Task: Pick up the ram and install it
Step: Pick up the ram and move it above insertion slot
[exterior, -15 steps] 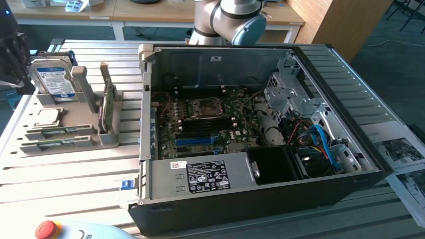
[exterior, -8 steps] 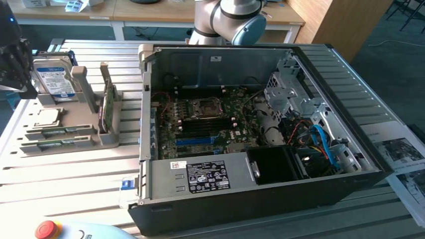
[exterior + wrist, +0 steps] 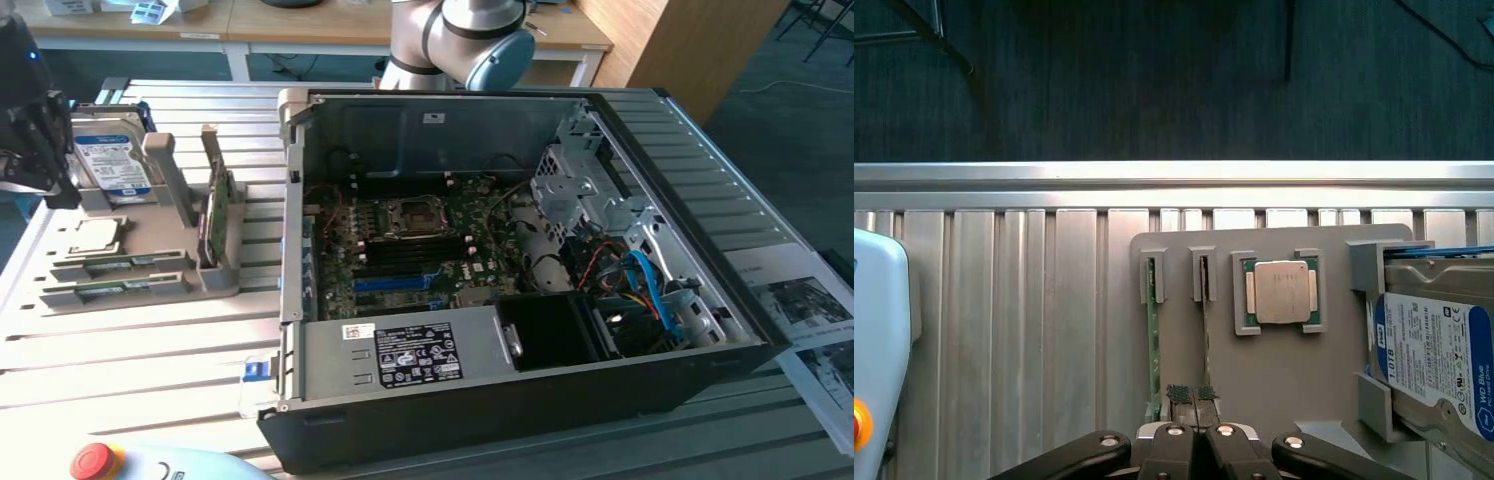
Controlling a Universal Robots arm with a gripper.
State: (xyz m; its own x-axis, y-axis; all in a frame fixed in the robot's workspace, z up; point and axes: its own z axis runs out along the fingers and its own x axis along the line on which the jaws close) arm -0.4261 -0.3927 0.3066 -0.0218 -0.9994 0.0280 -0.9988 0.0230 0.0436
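Wrist view: gripper (image 3: 1191,395) fingers pinched together over grey fixture (image 3: 1274,380), ram (image 3: 1152,350) just beside; slatted aluminium table (image 3: 1004,300), dark carpet (image 3: 1154,80) beyond its edge.

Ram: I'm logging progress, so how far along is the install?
Done: nothing yet; the ram stands in its grey holder. In hand: the end effector, shut, hovers over that holder beside the ram. Left: pick-up and install into the open computer case.
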